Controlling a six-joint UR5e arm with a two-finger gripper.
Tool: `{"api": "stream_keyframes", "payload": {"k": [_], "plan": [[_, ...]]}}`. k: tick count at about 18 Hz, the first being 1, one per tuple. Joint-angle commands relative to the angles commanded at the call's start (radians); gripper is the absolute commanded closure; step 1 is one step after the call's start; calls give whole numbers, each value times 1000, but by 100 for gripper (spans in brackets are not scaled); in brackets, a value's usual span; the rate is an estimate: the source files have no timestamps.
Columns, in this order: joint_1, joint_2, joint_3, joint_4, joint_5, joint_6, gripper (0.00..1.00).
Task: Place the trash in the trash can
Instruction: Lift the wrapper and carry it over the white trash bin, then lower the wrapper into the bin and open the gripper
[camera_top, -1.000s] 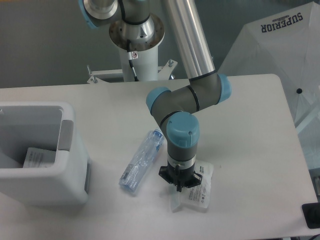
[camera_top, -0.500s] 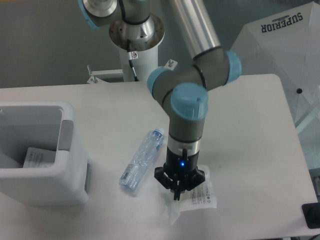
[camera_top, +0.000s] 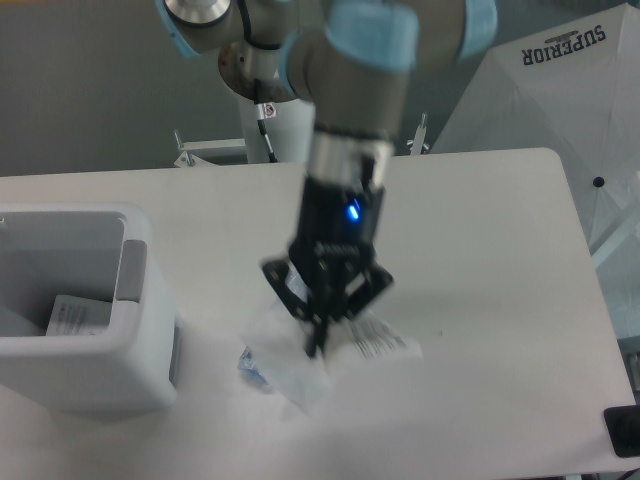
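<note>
My gripper (camera_top: 318, 345) hangs high above the table, shut on the crumpled clear plastic wrapper (camera_top: 375, 340), which dangles below the fingers with its white label to the right. The wrapper is blurred and off the table. The crushed clear bottle (camera_top: 250, 362) lies on the table behind the gripper, mostly hidden; only its lower end shows at the left. The white trash can (camera_top: 75, 305) stands at the left edge, well to the left of the gripper, with a white labelled piece (camera_top: 75, 315) inside it.
The arm's base (camera_top: 270, 70) stands at the back of the white table (camera_top: 480, 230). A white umbrella-like cover (camera_top: 560, 90) is at the right rear. A dark object (camera_top: 625, 432) sits at the lower right corner.
The gripper has risen from the table and shifted left, lifting the wrapper with it. The arm now covers most of the bottle, which has not visibly moved.
</note>
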Motion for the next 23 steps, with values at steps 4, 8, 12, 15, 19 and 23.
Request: {"api": "stream_keyframes", "payload": {"k": [4,8,12,15,19,23], "plan": [[-109,31,-18,-2,6,-34,100],[-184,43,-38,-3,8,-42,100],[-227,40,-40,-2,6,-107,100],[-259,26,-45,-3,6,-117,100],[-296,-7,-46,-3,8,-123,100],[-299,-27,-72,-5,6,-124,100]]}}
